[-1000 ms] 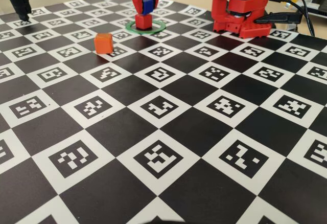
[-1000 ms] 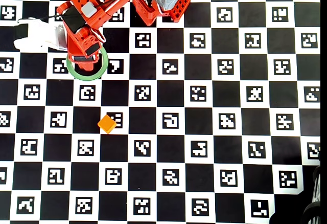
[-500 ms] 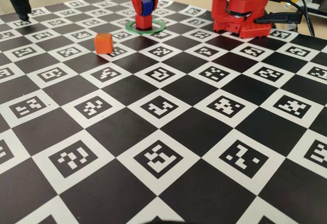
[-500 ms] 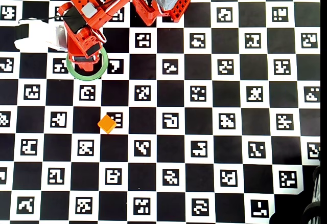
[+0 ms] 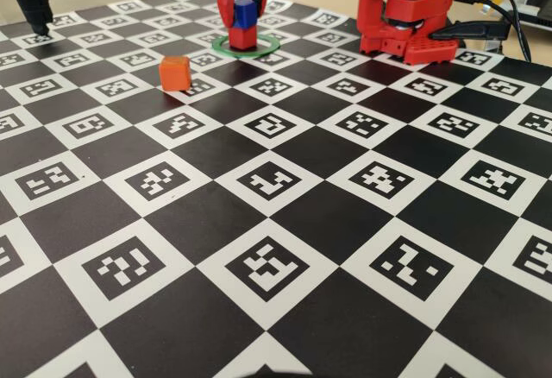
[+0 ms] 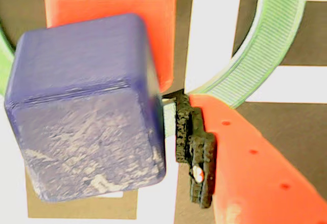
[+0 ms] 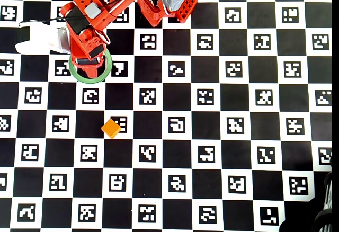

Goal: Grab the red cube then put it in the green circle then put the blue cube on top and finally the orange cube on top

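In the fixed view the blue cube (image 5: pixel 247 12) sits on the red cube (image 5: pixel 242 37), which stands inside the green circle (image 5: pixel 267 47). My gripper (image 5: pixel 246 17) straddles the blue cube, with one finger on each side. In the wrist view the blue cube (image 6: pixel 87 111) fills the left half and lies tilted over the red cube (image 6: pixel 112 14). A narrow gap separates the blue cube from the black pad (image 6: pixel 196 152), and the other finger is out of frame. The orange cube (image 5: pixel 175 72) (image 7: pixel 110 128) stands alone nearer the camera. From overhead the gripper (image 7: pixel 87 61) hides both stacked cubes above the green circle (image 7: pixel 109 65).
The arm's red base (image 5: pixel 412 24) stands at the back right of the checkered marker board (image 5: pixel 276 223), with cables (image 5: pixel 500 7) behind it. A black stand (image 5: pixel 33 5) is at the back left. A white part (image 7: pixel 37 37) juts out left of the arm.
The blue cube came down from slightly above the red cube and now rests on it. The gripper lowered with it. The orange cube has not moved.
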You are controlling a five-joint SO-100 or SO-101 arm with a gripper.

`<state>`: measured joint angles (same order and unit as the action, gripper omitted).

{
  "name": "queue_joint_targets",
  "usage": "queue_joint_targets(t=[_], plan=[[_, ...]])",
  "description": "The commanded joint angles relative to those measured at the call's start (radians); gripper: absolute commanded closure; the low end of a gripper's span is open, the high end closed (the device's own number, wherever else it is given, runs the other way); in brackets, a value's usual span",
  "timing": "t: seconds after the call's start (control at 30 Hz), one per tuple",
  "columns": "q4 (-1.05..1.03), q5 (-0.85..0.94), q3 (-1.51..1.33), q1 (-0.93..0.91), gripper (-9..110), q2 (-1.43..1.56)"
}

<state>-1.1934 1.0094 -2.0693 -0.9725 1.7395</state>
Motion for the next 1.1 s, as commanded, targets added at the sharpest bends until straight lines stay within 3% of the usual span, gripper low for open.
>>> queue_joint_targets(t=[0.0,0.53,1.07], plan=[[0.021,-0.014,0.005,-0.011,66,0.046],[0.011,-0.021,0.021,-0.025,62,0.049],[-0.222,0.021,0.291,-0.034,62,0.06]])
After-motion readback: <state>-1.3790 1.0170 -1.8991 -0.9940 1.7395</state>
